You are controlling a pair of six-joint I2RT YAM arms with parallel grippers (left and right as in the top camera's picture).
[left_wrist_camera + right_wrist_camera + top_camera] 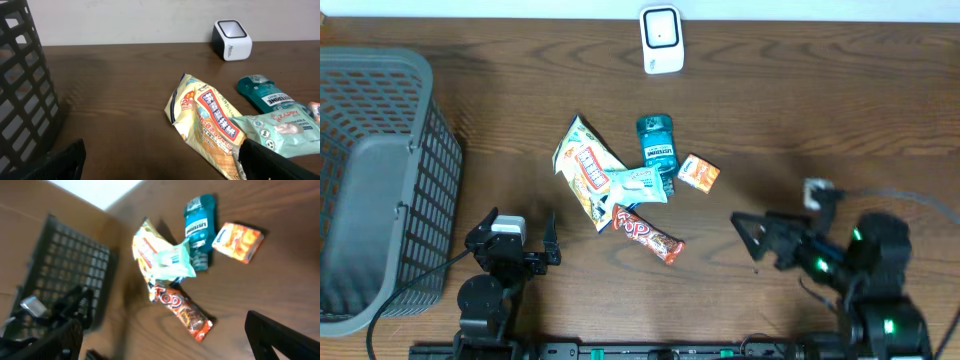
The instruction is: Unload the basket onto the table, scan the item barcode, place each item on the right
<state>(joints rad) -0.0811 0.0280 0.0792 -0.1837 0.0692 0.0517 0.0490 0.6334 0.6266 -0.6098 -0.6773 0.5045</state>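
Tabletop: dark wood, everything sits on it. Grey basket is just outboard of the left hand.

The item pile lies ahead of and between the two hands.
- Yellow snack bag: nearest the left hand.
- Red chocolate bar: nearest the near edge.
- Teal bottle, wipes packet and small orange box: farther ahead.
- White scanner: beyond the pile, well away from both hands.

Step in hand, as I judge it, is choosing and picking one item; nothing is lifted yet. The bar looks the easiest reach for the right hand. Grip it across the narrow width, mid-length, and draw it clear of the wipes packet touching its far end. Then turn the printed code toward the scanner window (no barcode is legible from here).

Pose: both arms are raised at the near edge. Both hands are spread wide and empty. The left points straight ahead, the right is angled inboard toward the pile.
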